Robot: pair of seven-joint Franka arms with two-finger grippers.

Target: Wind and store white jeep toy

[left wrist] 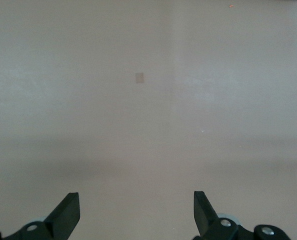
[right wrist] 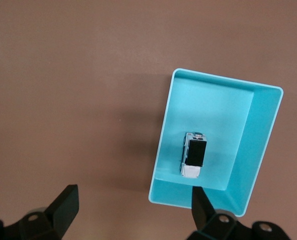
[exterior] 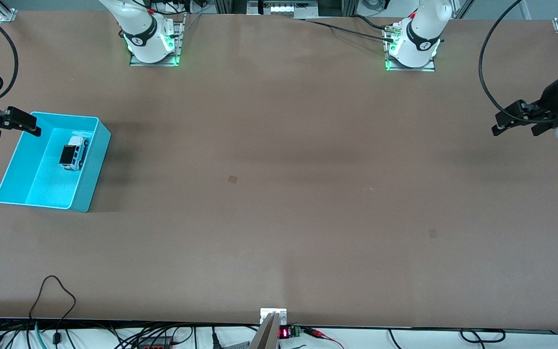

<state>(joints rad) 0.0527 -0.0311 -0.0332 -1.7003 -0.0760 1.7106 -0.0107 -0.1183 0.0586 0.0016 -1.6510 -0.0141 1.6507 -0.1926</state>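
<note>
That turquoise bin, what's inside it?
The turquoise bin holds only the white jeep toy, resting on its floor with the black roof up. The floor under the toy is covered.

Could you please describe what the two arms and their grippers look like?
Both arms are white Frankas with black joint bands, on metal base plates lit green. Black cables loop along each. The left gripper and right gripper are black, with flat, tapered fingers and silver screws at the finger mounts.
</note>
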